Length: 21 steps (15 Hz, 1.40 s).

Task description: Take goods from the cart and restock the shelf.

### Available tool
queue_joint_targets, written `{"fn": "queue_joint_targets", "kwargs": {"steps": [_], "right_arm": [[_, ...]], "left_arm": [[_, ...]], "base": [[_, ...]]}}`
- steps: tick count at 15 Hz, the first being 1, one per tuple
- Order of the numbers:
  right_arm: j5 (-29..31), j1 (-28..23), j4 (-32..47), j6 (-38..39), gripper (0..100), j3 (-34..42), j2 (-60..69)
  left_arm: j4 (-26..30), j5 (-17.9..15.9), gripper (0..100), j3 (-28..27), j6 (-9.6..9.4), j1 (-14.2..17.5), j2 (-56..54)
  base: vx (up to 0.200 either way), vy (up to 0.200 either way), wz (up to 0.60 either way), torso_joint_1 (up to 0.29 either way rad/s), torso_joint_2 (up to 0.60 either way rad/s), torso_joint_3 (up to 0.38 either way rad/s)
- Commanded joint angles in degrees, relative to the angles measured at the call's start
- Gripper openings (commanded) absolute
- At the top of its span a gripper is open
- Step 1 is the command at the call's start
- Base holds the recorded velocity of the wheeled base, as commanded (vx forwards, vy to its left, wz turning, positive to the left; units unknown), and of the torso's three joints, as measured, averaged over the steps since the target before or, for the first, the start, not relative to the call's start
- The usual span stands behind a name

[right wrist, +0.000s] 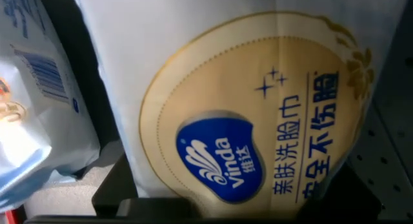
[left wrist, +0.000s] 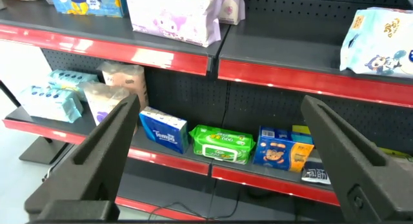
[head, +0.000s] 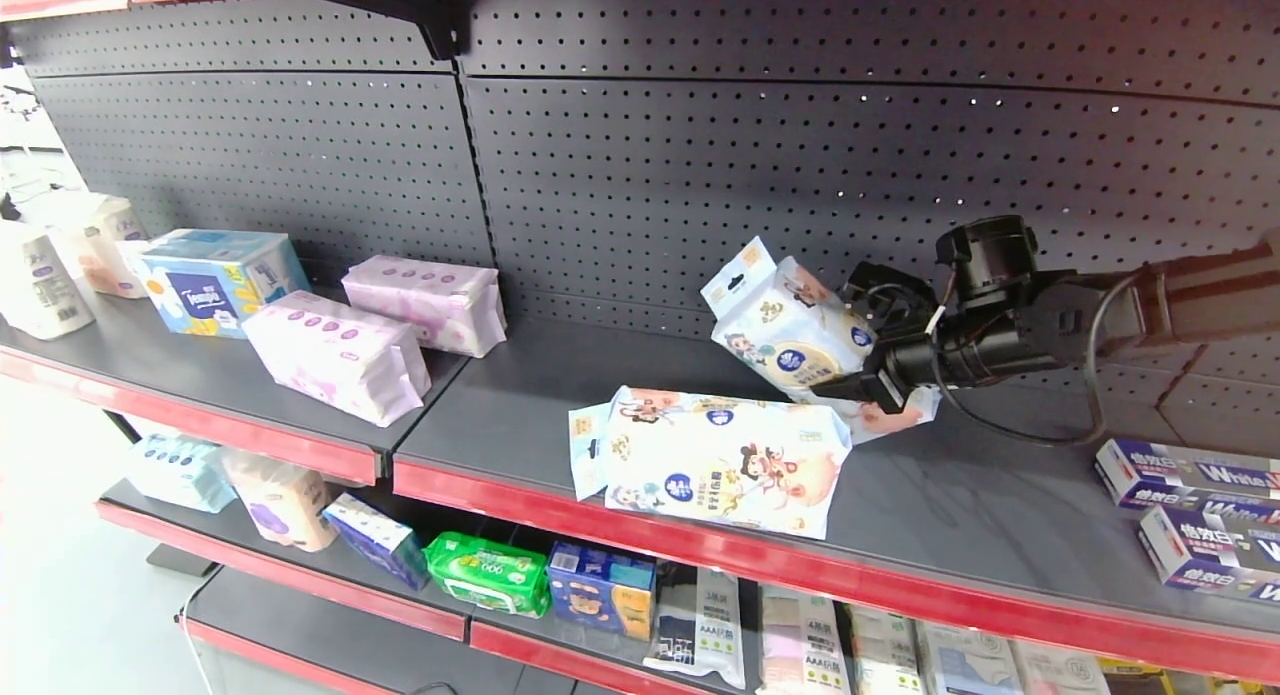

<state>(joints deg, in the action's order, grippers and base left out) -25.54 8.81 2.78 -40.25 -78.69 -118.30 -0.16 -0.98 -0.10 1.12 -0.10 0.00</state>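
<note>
– Right gripper (head: 880, 375): state to be entered?
– Entered as clamped on a cartoon-printed tissue pack (head: 790, 325). The pack is held tilted, hang-tab uppermost, just above the shelf (head: 980, 515) and near the pegboard back (head: 700, 175). The hold is judged to suit a slot behind the matching pack (head: 725, 460), which is laid flat at the shelf's front edge, so that a second row can be formed.
– Left gripper (left wrist: 219, 146)?
– Listed as spread wide, with nothing between the fingers. It is positioned low, facing the lower shelves (left wrist: 271, 175), presumably to be out of the way.
– Neighbouring stock?
– Toothpaste boxes (head: 1190, 470) are logged on the robot's right, purple-dotted packs (head: 340, 355) well apart on its left.
– Items not verifiable?
– The held pack's lower end shows beyond the gripper, but contact with the shelf or with the flat pack cannot be told; it is possibly touching. The toothpaste boxes are cut off at the frame edge. In the right wrist view the pack's printed face (right wrist: 245, 108) is cropped at top and bottom.
</note>
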Motion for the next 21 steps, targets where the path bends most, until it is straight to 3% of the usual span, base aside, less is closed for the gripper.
{"fn": "queue_joint_targets", "kwargs": {"steps": [1, 13, 14, 21], "right_arm": [[0.0, 0.1, 0.0, -0.6, 0, -0.1, -0.8], [0.0, 1.8, 0.0, -0.8, 0, -1.4, -2.3], [0.0, 2.0, 0.0, -0.8, 100, -1.3, -2.3], [0.0, 2.0, -0.5, -0.6, 100, -2.1, -2.3]], "left_arm": [[0.0, 0.0, 100, 0.0, 0.02, 0.0, 0.0], [0.0, 0.0, 100, 0.0, 0.02, 0.0, 0.0], [0.0, 0.0, 100, 0.0, 0.02, 0.0, 0.0], [0.0, 0.0, 100, 0.0, 0.02, 0.0, 0.0]], "base": [[0.0, 0.0, 0.0, 0.0, 0.0, 0.0], [0.0, 0.0, 0.0, 0.0, 0.0, 0.0], [0.0, 0.0, 0.0, 0.0, 0.0, 0.0], [0.0, 0.0, 0.0, 0.0, 0.0, 0.0]]}}
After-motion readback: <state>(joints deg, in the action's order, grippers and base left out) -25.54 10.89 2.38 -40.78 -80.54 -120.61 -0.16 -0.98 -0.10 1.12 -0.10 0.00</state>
